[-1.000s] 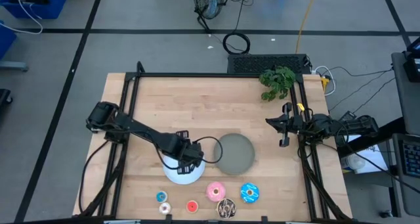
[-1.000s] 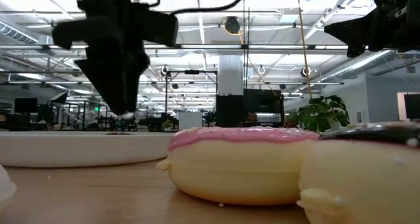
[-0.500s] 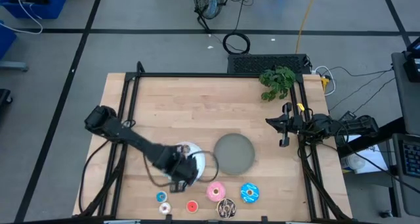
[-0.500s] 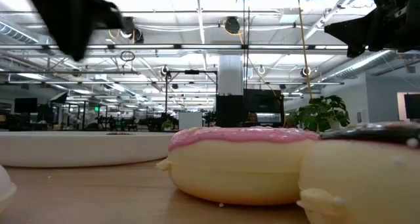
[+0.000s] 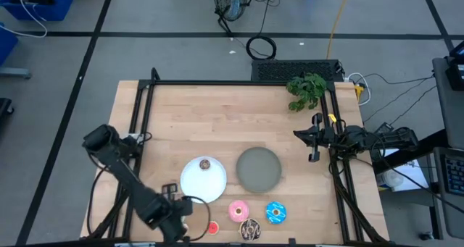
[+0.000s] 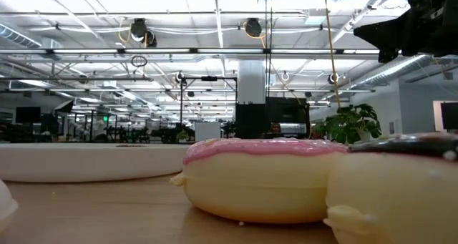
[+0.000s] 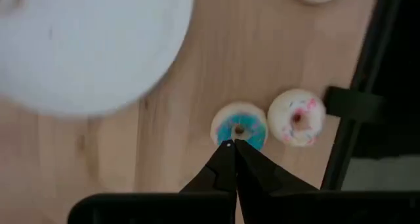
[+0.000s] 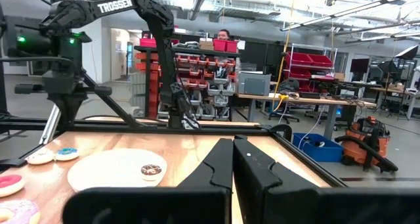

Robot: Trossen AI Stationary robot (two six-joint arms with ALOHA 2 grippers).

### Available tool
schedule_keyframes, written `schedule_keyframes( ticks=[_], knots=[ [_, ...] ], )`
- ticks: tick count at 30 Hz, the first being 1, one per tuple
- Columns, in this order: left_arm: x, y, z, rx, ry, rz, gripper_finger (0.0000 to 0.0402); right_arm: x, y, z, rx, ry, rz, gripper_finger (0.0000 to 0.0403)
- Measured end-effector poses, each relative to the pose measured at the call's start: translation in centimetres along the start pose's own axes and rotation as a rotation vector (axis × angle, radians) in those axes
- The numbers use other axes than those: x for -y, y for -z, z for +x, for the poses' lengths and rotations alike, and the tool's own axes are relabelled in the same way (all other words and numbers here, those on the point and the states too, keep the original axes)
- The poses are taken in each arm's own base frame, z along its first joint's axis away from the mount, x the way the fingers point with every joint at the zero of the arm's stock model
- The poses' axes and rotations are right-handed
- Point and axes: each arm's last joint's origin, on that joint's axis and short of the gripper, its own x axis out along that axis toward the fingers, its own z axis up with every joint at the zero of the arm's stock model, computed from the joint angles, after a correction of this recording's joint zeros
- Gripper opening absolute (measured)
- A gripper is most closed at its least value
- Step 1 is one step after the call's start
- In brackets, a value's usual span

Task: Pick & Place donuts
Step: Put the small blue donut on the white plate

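The left gripper point(image 7: 233, 144), fingertips pinched together and empty, has swung from the white plate point(image 5: 190, 182), leaving a brown donut point(image 5: 205, 164) there, to the table's front edge above the small blue donut point(image 7: 239, 125), likely next. The right gripper point(image 5: 312, 138) waits closed at the right edge.

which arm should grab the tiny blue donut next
Left. Its hand, fingers together, hovers right over the tiny blue donut. The right hand sits at the table's far right edge.

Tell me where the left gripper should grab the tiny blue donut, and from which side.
Come straight down: the tiny blue donut lies flat beneath the shut left gripper. Probably pinch across the outer rim, away from the whitish-pink donut close beside it.
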Motion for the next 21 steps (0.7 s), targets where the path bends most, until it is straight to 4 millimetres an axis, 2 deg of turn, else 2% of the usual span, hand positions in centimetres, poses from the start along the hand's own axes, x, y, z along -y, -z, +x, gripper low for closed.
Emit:
schedule_keyframes(
  ticks=[5,18,21],
  knots=[
    [0.5,1.3,0.3,0.073,-0.040,-0.176,0.0033,0.0,0.0,0.0,0.000,-0.001,0.000,0.0000],
    [0.3,1.8,1.5,0.126,-0.065,-0.181,0.0087,0.0,0.1,0.0,-0.007,-0.002,-0.002,0.0000],
    [0.2,1.8,2.2,0.127,-0.053,-0.193,0.0110,0.0,0.1,0.0,-0.007,-0.002,-0.002,0.0000]
  ],
)
